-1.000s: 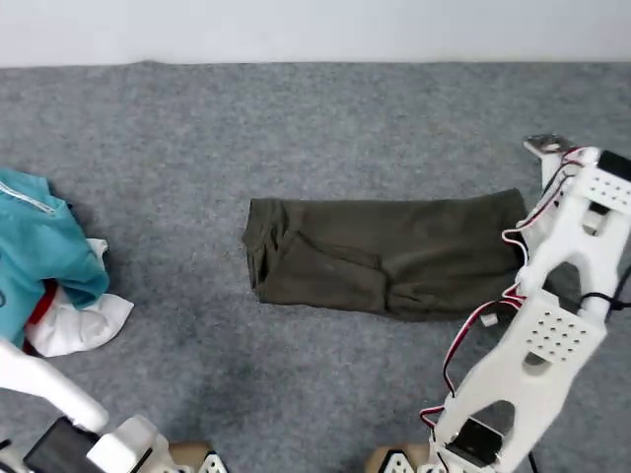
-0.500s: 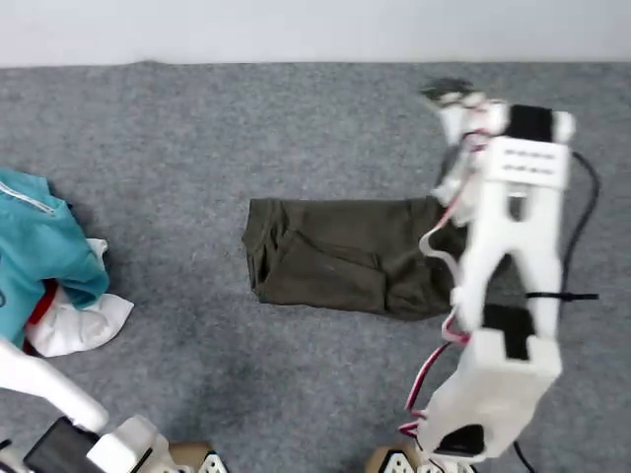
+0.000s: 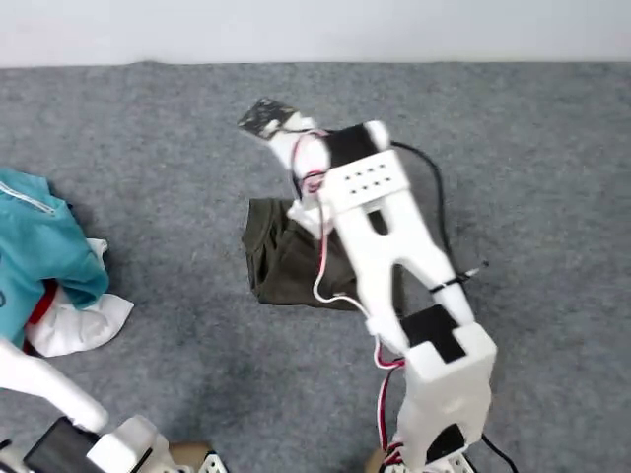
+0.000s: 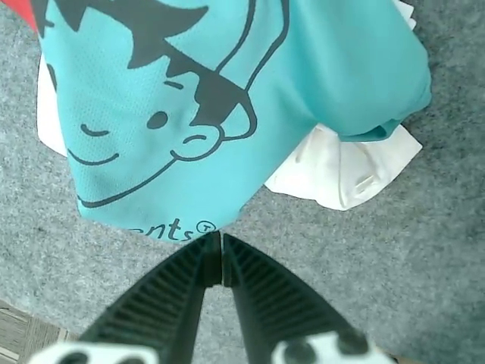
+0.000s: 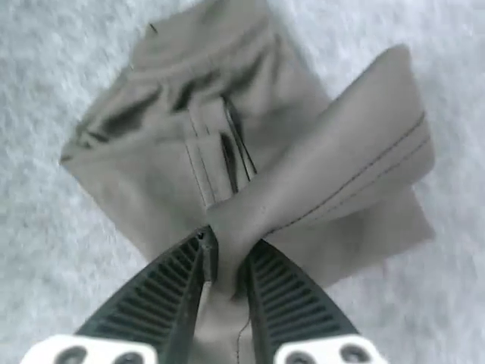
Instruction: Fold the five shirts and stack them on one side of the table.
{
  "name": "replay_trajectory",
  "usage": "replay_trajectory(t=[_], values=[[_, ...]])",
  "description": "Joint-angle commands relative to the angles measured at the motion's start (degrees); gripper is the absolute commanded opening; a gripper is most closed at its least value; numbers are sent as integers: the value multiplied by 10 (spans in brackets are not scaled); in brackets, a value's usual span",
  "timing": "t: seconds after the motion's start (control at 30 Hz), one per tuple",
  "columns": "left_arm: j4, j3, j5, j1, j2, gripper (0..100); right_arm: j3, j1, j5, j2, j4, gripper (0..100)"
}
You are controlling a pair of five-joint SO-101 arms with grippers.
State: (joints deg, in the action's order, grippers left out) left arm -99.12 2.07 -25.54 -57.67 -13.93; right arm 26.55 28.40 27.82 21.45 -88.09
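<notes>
Over the table (image 3: 148,128) we see the right arm (image 3: 394,256) swung leftward from the right edge, carrying one end of the olive shirt (image 3: 281,261) over the other; its long axis runs left-right mid-table. Right pincer (image 5: 223,254) grasps that fabric; left pincer (image 4: 221,258), clenched empty, hangs by the teal shirt (image 4: 227,98).

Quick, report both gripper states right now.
Left gripper: shut, holding nothing.
Right gripper: shut on a fold of the olive shirt.

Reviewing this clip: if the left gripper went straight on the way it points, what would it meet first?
Probably the teal shirt, whose near edge lies just beyond the left gripper; its height over the table is unclear.
</notes>
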Motion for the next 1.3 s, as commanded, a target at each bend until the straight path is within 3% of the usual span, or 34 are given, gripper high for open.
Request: replay_trajectory(t=[0.0,0.23,0.43,0.5,0.63,0.8,0.97,1.13,1.27], values=[[-13,-2,7,0,-27,6,4,22,-6,12,44,10],[-13,-2,7,0,-27,6,4,53,-2,48,87,17],[-13,-2,7,0,-27,6,5,84,-6,43,87,215],[-13,-2,7,0,-27,6,5,99,-6,21,77,232],[-13,-2,7,0,-27,6,5,107,-3,-18,39,213],[-13,-2,7,0,-27,6,4,21,-2,-10,-9,0],[-13,-2,7,2,-27,6,4,-61,23,32,-58,7],[-13,-2,7,4,-27,6,4,-44,43,77,-82,10],[-13,-2,7,4,-27,6,5,29,43,116,-72,10]])
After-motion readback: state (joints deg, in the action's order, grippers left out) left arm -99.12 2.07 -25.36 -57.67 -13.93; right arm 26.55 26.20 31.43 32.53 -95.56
